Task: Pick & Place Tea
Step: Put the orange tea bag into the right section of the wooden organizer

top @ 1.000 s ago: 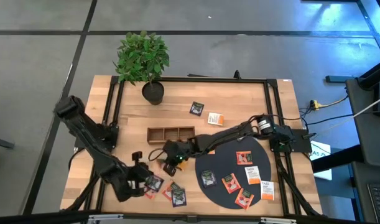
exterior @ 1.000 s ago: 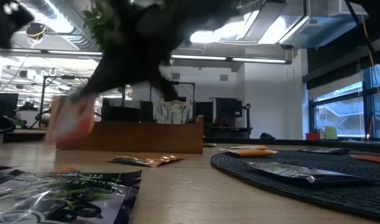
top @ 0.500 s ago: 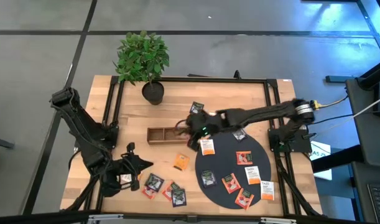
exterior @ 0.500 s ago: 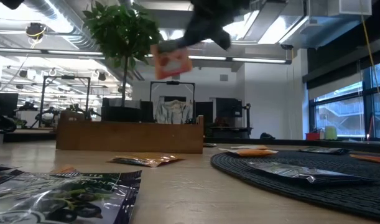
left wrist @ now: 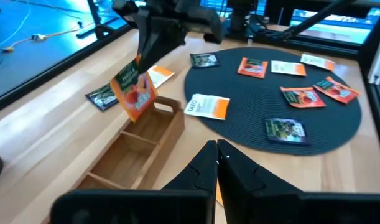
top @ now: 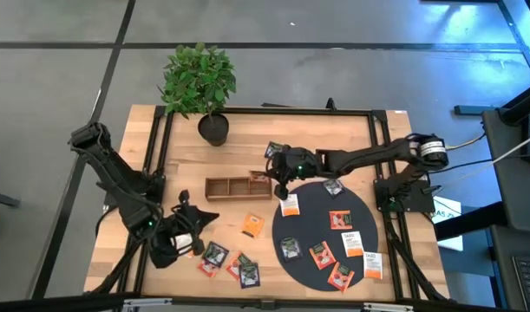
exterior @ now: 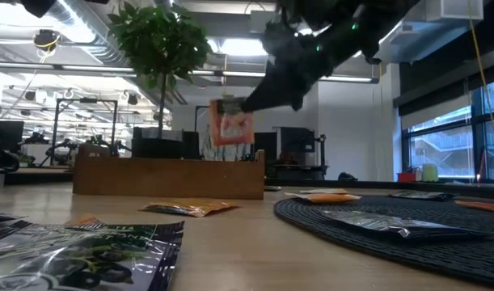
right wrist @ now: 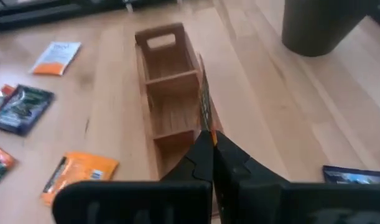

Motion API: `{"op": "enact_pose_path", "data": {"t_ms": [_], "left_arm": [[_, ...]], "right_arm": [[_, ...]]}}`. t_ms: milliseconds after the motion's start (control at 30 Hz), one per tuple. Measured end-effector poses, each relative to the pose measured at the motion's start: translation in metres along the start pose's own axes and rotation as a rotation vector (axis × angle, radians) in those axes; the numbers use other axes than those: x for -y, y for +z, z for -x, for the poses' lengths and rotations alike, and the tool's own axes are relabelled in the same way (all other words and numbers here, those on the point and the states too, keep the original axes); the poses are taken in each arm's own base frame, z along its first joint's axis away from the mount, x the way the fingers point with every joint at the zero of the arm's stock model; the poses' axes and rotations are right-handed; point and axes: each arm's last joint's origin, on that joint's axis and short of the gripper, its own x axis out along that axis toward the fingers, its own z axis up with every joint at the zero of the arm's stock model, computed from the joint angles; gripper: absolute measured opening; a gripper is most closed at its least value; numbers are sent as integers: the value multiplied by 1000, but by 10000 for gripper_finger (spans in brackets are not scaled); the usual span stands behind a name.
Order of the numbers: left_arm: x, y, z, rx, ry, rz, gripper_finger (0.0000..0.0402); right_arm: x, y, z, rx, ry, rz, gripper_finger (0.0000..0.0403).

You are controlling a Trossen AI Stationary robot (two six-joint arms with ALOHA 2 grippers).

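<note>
My right gripper (top: 278,179) hovers over the right end of the brown wooden tray (top: 238,187), shut on a red-orange tea sachet (left wrist: 133,94). The low view shows that sachet (exterior: 230,127) hanging in the air; the right wrist view shows it (right wrist: 204,93) edge-on above the tray (right wrist: 168,87). My left gripper (left wrist: 217,149) is shut with nothing in it, near the table's front left (top: 193,237). Other tea sachets lie flat on the black round mat (top: 327,201) and on the wood near the front edge (top: 215,255). My right gripper pinches the red-orange sachet between its two fingers by the upper edge (right wrist: 206,122). The fingers (left wrist: 142,43) slant down at it from the table's right. The sachet hangs below them, tilted, clear of the tray and the table.
A potted plant (top: 200,85) stands at the far left. A dark sachet (top: 274,152) and a white one (top: 300,165) lie beyond the tray. An orange sachet (top: 253,226) lies between tray and front edge. A black frame runs around the tabletop.
My right gripper has carried the red-orange sachet from in front of the tray up and toward the far edge, and now holds it over the tray's right end. The sachet has stayed hanging below the fingers. My left gripper has risen a little and turned.
</note>
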Motion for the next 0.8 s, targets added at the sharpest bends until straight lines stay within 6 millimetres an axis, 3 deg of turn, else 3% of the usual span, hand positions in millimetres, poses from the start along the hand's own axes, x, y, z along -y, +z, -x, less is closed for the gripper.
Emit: {"op": "enact_pose_path", "data": {"t_ms": [367,633,800], "left_arm": [[-3,3,-7,-3,27,14,3],[-3,3,-7,-4,27,13,10],[-3,3,-7,-11,21,14,7]], "right_arm": [[17,-17,-23,-74,19,30,2],[16,-17,-23,-71,18,52,8],[17,-17,-23,-71,18,72,37]]}}
